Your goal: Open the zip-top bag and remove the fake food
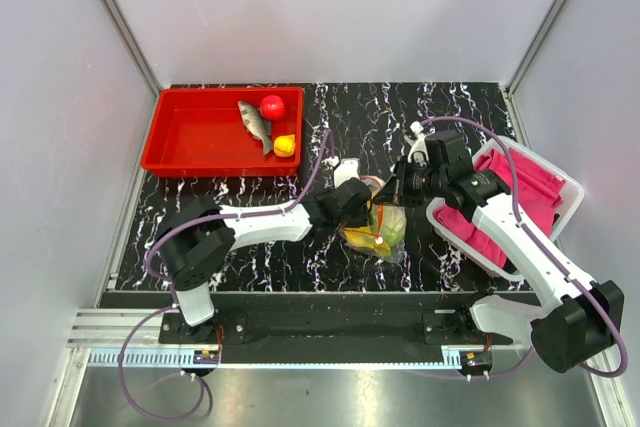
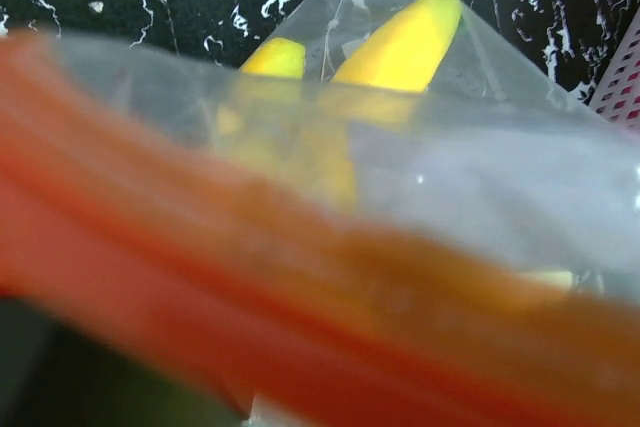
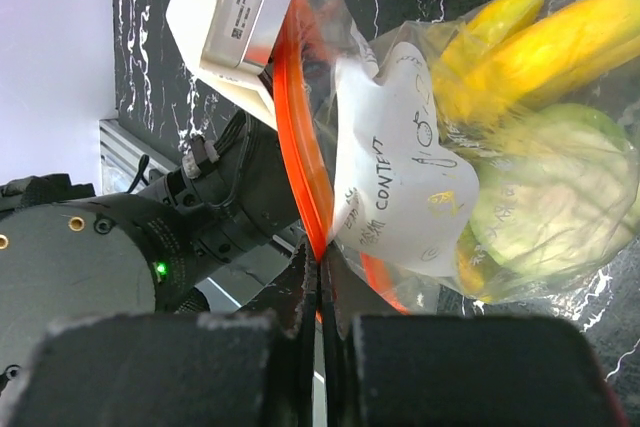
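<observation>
The zip-top bag (image 1: 384,231) hangs between my two grippers at the table's middle, its orange-red zip strip (image 3: 300,147) stretched between them. Inside it are the yellow banana bunch (image 3: 560,47) and a green piece (image 3: 550,197). My right gripper (image 3: 320,272) is shut on the strip's edge; it also shows in the top view (image 1: 397,187). My left gripper (image 1: 362,199) is at the bag's other lip. In the left wrist view the blurred strip (image 2: 300,297) hides its fingers, with the bananas (image 2: 400,47) behind. The grey fish (image 1: 255,122), red fruit (image 1: 272,106) and yellow-orange fruit (image 1: 285,146) lie in the red tray (image 1: 160,147).
The red tray stands at the back left. A white bin (image 1: 572,193) of pink cloth (image 1: 520,197) stands at the right, under my right arm. Grey walls close in the sides and back. A metal rail runs along the near edge.
</observation>
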